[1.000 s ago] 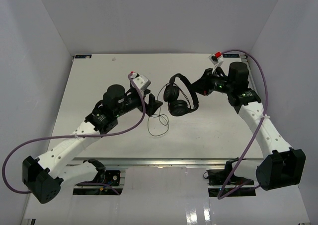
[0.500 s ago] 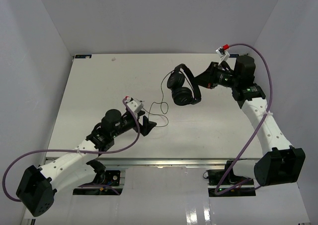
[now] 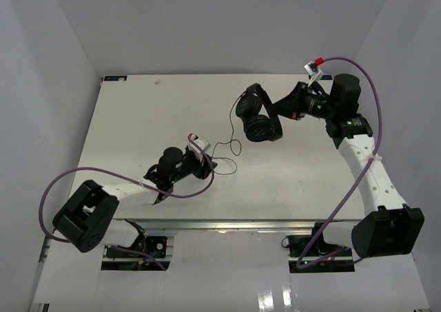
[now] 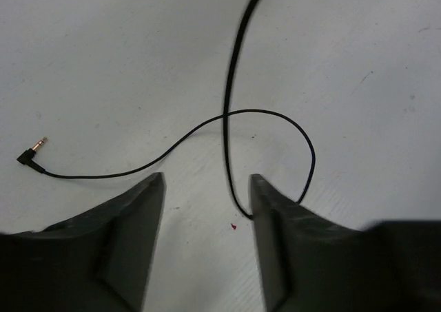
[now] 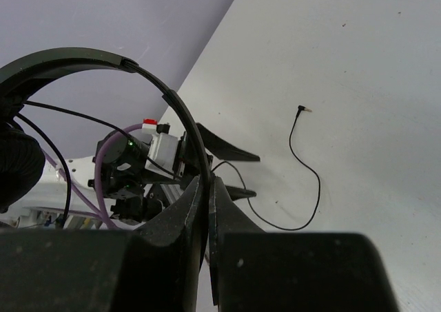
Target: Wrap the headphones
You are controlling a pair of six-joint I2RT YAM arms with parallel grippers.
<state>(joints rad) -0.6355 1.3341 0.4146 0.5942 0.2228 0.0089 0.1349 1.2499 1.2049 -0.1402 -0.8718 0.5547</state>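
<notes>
The black headphones (image 3: 256, 116) hang above the back right of the table, held by the headband (image 5: 103, 57) in my right gripper (image 5: 207, 182), which is shut on it (image 3: 278, 112). One earcup (image 5: 12, 169) shows at the left edge of the right wrist view. The thin black cord (image 3: 230, 147) drops from the headphones and loops on the table. My left gripper (image 3: 211, 166) is open and low over the table. The cord (image 4: 231, 105) crosses itself just ahead of its fingers (image 4: 275, 236) and touches the right fingertip. The plug (image 4: 32, 153) lies to the left, also seen in the right wrist view (image 5: 301, 109).
The white table (image 3: 131, 119) is boxed in by grey walls at the left, back and right. Purple robot cables (image 3: 58, 184) trail from both arms. The left arm (image 3: 124, 191) lies folded low near the front edge.
The right gripper has carried the headphones up a little. The left arm has pulled back from them and sunk low near the front, its gripper now at the cord loop.
</notes>
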